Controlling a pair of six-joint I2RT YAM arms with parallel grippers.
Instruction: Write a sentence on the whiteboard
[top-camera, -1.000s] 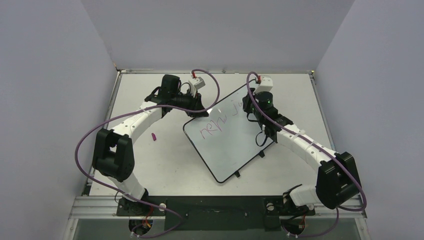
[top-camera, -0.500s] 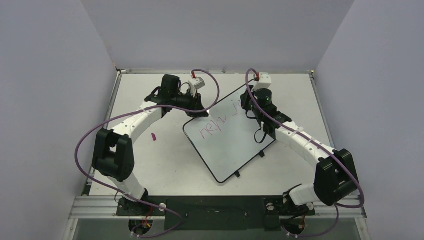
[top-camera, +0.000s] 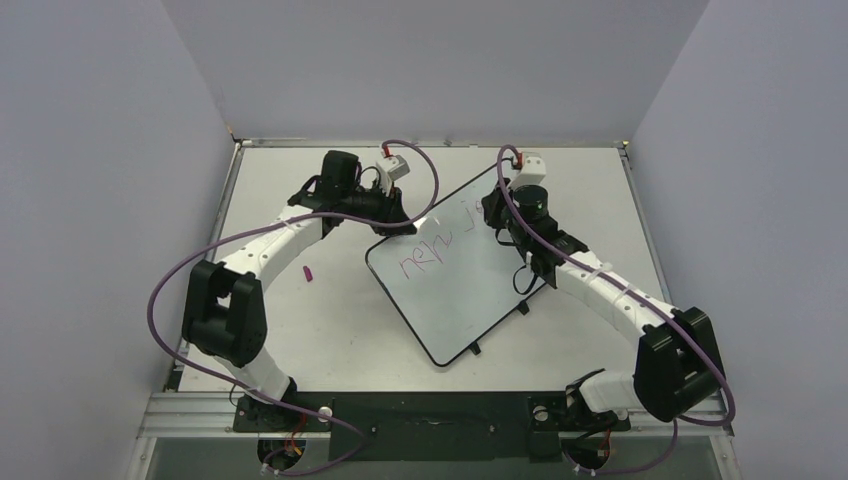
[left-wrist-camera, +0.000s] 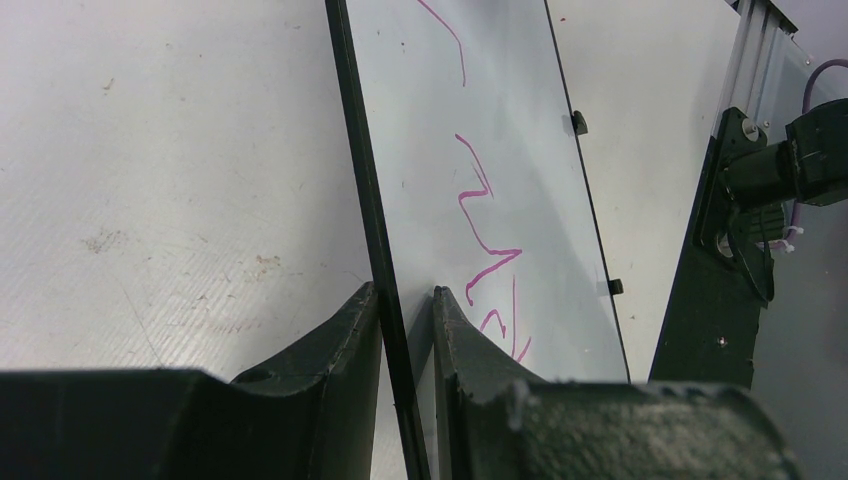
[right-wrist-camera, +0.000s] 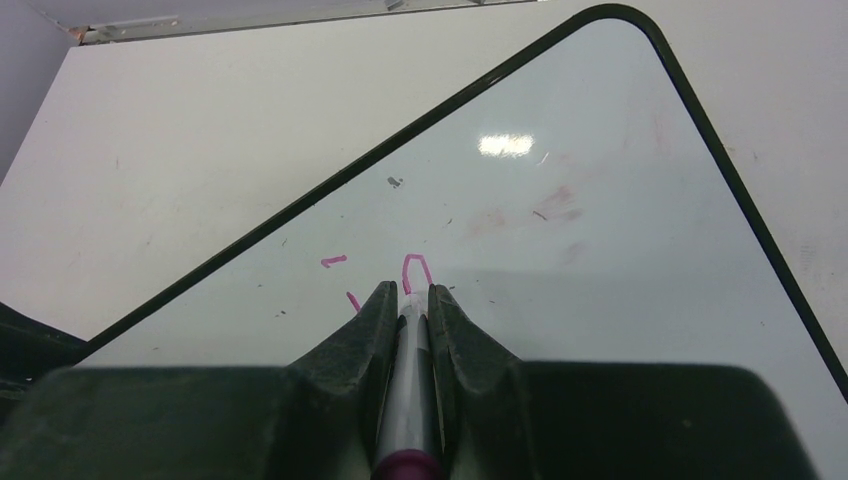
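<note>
The whiteboard (top-camera: 462, 292) lies tilted on the table, its black frame running diagonally. My left gripper (top-camera: 401, 222) is shut on the board's upper-left edge, and in the left wrist view the frame (left-wrist-camera: 385, 260) passes between its fingertips (left-wrist-camera: 405, 298). The pink strokes of the sentence (top-camera: 425, 255) run along the board's upper part and show in the left wrist view as zigzag letters (left-wrist-camera: 486, 262). My right gripper (top-camera: 497, 215) is shut on a marker (right-wrist-camera: 409, 390), with the tip down on the board beside fresh pink marks (right-wrist-camera: 415, 264) near the far corner.
A small pink cap (top-camera: 309, 272) lies on the table left of the board. Two black tabs (top-camera: 521, 308) stick out from the board's lower-right edge. Grey walls close in the table on three sides, and a metal rail (top-camera: 440, 405) runs along the near edge.
My right gripper with the marker has shifted slightly over the board's far corner. The left arm and the board have stayed put.
</note>
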